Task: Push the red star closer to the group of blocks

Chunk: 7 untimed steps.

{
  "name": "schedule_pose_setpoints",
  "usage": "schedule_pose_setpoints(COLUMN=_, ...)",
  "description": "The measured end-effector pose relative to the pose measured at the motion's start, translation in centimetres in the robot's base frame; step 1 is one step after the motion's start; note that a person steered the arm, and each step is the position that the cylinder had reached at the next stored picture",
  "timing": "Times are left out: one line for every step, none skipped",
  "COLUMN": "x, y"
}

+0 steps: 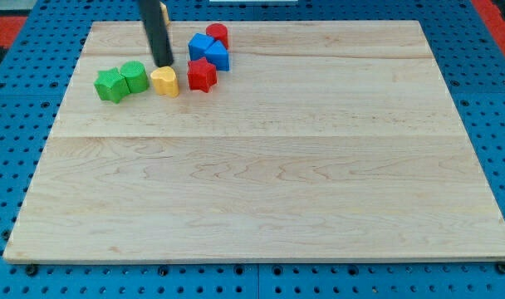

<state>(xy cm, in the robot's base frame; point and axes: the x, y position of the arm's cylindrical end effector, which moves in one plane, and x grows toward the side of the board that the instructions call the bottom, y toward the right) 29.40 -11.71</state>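
The red star (202, 75) lies near the view's top left on the wooden board (261, 166). It touches a blue block (218, 56) above it, beside a second blue block (200, 46) and a red cylinder (217, 35). A yellow heart-shaped block (164, 81) sits just left of the star. A green cylinder (135, 76) and a green star (111, 85) lie further left. My tip (164, 64) stands just above the yellow block, left of the red star.
A blue pegboard (20, 108) surrounds the board on all sides. A yellow shape shows behind the rod at the top edge.
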Motion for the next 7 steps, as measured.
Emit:
schedule_pose_setpoints(x=2.1, y=4.0)
schedule_pose_setpoints(x=5.1, y=2.3)
schedule_pose_setpoints(x=6.3, y=-2.7)
schedule_pose_setpoints(x=6.3, y=-7.0)
schedule_pose_setpoints(x=7.9, y=-1.6)
schedule_pose_setpoints(x=12.3, y=3.3)
schedule_pose_setpoints(x=11.4, y=5.6)
